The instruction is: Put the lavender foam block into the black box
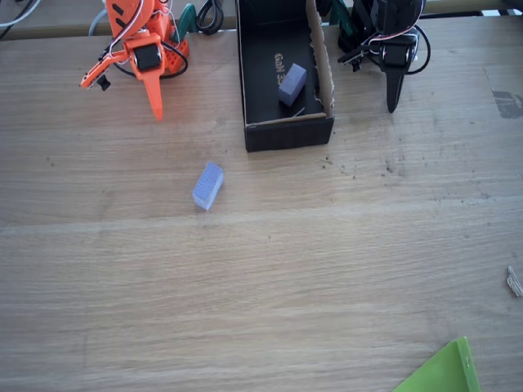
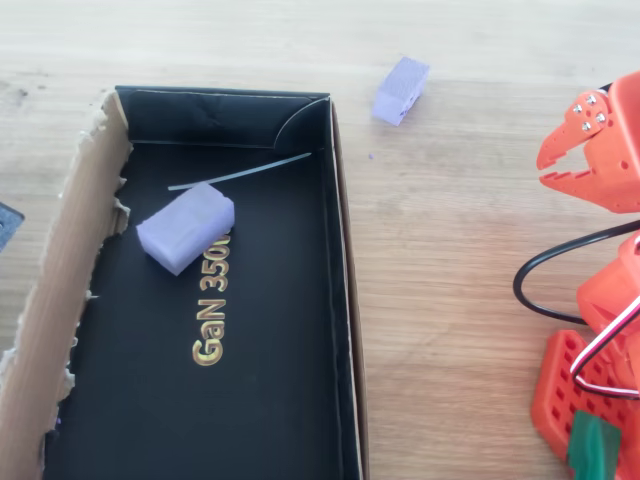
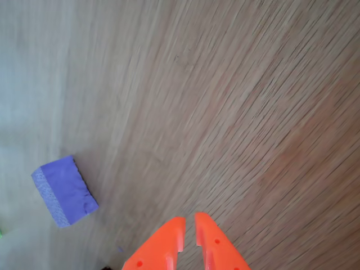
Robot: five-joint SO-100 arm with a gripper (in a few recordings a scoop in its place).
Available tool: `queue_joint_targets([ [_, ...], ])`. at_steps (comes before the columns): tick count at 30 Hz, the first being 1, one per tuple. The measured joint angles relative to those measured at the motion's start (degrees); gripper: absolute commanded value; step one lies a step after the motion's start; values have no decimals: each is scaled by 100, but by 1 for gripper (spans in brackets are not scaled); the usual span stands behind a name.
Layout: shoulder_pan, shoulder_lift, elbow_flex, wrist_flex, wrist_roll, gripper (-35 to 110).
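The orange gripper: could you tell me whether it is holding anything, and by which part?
Nothing: the gripper is nearly shut on air, while the block lies apart on the table.

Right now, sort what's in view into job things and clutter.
Job:
lavender foam block on the table
black box
orange gripper, nearly closed, empty

Lying about:
second lavender block, already in the box
black arm
green sheet corner

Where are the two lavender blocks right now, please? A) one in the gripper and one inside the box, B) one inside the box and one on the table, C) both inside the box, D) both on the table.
B: one lavender block lies on the floor of the black box, while the other block rests on the bare table, apart from the orange gripper.
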Motion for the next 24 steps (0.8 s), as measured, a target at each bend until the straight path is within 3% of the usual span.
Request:
queue_joint_targets([
  [24,0,0,0,-70,-255,0],
])
